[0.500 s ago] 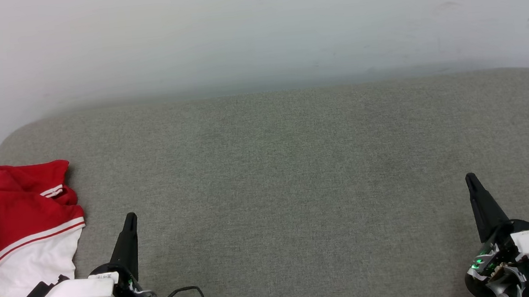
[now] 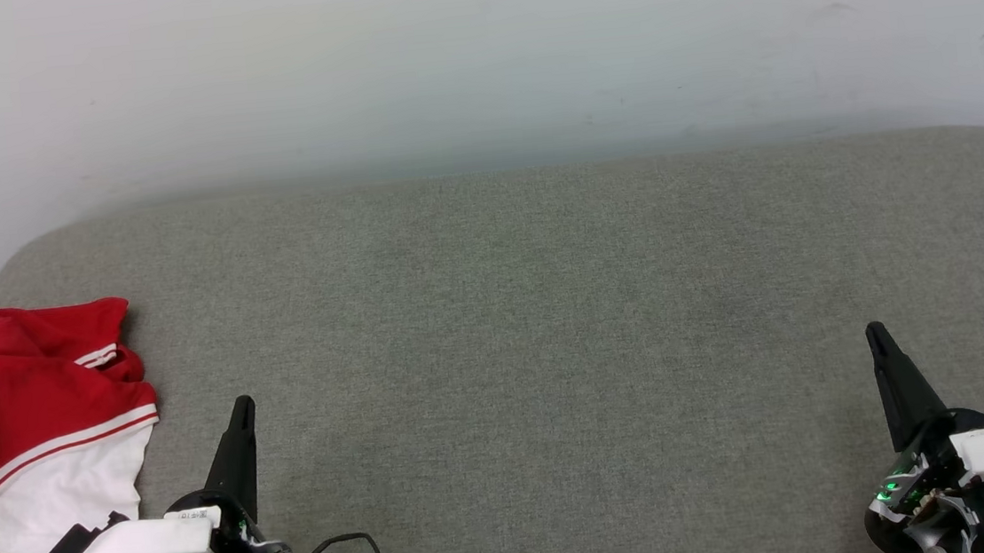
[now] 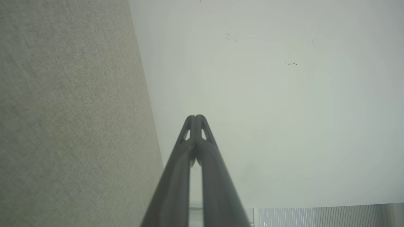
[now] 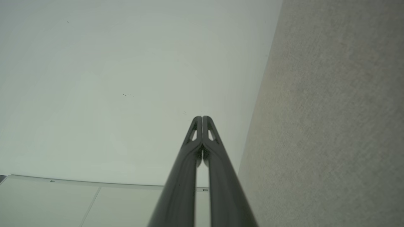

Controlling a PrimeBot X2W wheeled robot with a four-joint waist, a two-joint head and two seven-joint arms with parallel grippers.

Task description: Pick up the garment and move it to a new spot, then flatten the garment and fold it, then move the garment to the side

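I see the garment [image 2: 36, 405] bunched at the desk's [image 2: 504, 311] left edge, just left of my left end effector [image 2: 242, 408]. My right end effector [image 2: 874, 334] is well apart. Both are closed and empty.

The garment [image 2: 41, 414] lies on the padded surface [image 2: 505, 329] at its left edge; my left gripper [image 2: 242, 407] stands just to its right, not touching, over the near left; my right gripper [image 2: 874, 334] is over the near right, well apart from both; the wall [image 2: 473, 55] rises behind the surface; a cable [image 2: 350, 543] loops right of my left wrist.
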